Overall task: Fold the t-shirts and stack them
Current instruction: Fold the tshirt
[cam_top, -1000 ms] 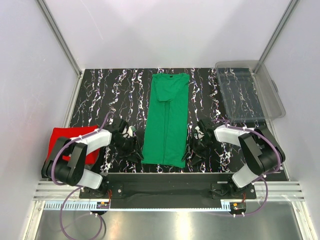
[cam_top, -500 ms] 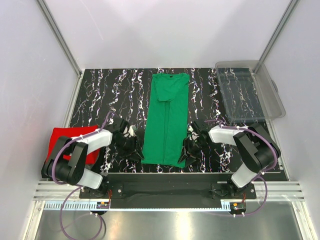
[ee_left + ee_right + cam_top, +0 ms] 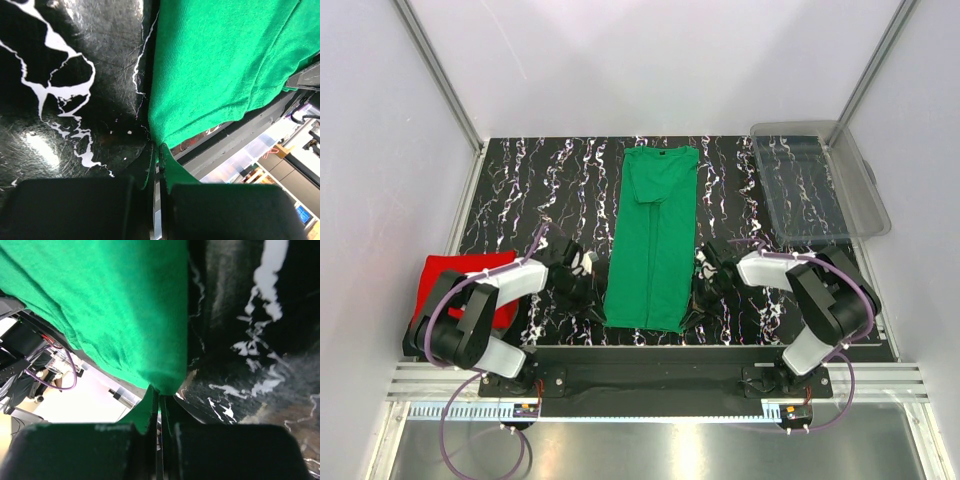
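Two corners of green t-shirt are being pinched.
Left gripper, right gripper clamping them at 6 o'clock; black white-veined table, white walls.

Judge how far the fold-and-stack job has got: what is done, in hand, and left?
Done: the red t-shirt lies folded at the left, and the green t-shirt is narrowed to a long strip. In hand: the left gripper and right gripper pinch its near corners. Left: fold it crosswise, then stack it.
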Robot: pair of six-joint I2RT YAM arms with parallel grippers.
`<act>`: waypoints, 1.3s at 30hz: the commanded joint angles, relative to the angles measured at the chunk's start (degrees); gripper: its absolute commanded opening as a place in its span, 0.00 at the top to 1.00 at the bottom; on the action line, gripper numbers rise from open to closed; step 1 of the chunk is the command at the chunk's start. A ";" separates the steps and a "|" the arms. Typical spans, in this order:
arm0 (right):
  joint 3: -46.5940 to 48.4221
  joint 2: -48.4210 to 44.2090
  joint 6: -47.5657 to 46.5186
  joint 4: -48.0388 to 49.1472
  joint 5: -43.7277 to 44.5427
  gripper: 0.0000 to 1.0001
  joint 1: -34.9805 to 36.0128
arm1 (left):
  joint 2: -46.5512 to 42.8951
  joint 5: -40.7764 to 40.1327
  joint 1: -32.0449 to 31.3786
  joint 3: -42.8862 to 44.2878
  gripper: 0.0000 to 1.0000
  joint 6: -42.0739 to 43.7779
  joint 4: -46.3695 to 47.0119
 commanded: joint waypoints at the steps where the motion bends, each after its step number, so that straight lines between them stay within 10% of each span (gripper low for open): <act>1: 0.92 -4.62 -1.25 -0.70 1.15 1.00 0.20 | -2.36 0.22 0.77 1.86 1.00 1.75 0.42; 16: 11.46 -10.09 -9.34 -3.43 -1.49 1.00 -12.28 | 1.23 -0.40 4.90 19.61 1.00 6.59 -1.61; 34: 41.08 15.92 -18.30 -3.78 0.09 0.99 -19.32 | 27.15 -1.28 7.19 52.91 1.00 12.65 -4.77; 39: 46.18 19.63 -20.32 -3.78 3.52 0.39 -19.75 | 30.07 -9.18 7.54 56.79 0.61 13.79 -5.03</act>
